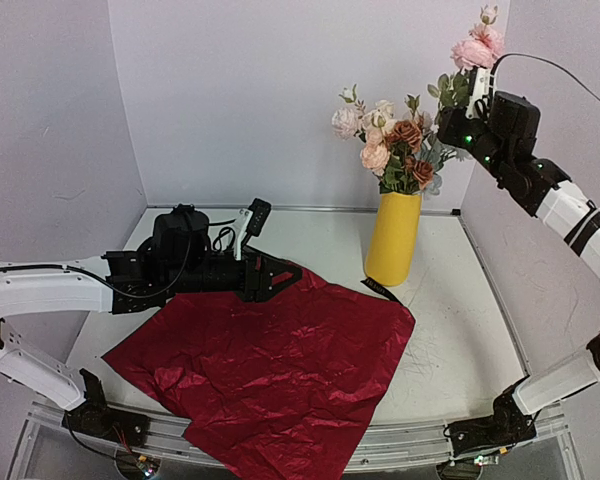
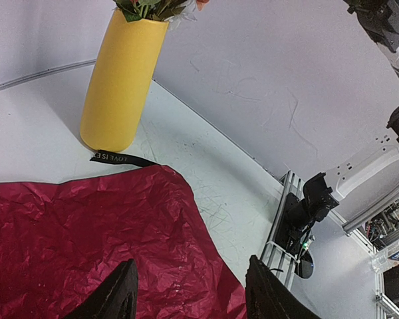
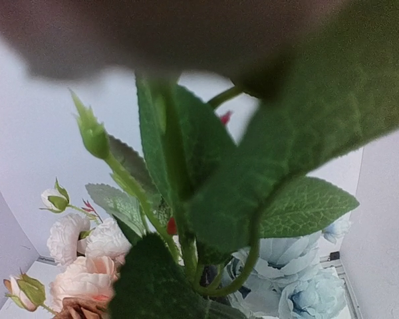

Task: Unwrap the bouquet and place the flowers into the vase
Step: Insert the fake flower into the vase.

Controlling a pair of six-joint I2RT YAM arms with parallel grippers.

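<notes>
Pink flower (image 1: 477, 45), light and bendy-stemmed, is pinched in the closed right gripper (image 1: 477, 92), the vase (image 1: 393, 240) seen below and left of it. The stem is best gripped, not the fragile bloom. The left gripper (image 1: 288, 276) is seen half open, empty, over red paper (image 1: 270, 370).

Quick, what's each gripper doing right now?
Left gripper: open, empty.
Right gripper: closed on a pink flower stem.
</notes>
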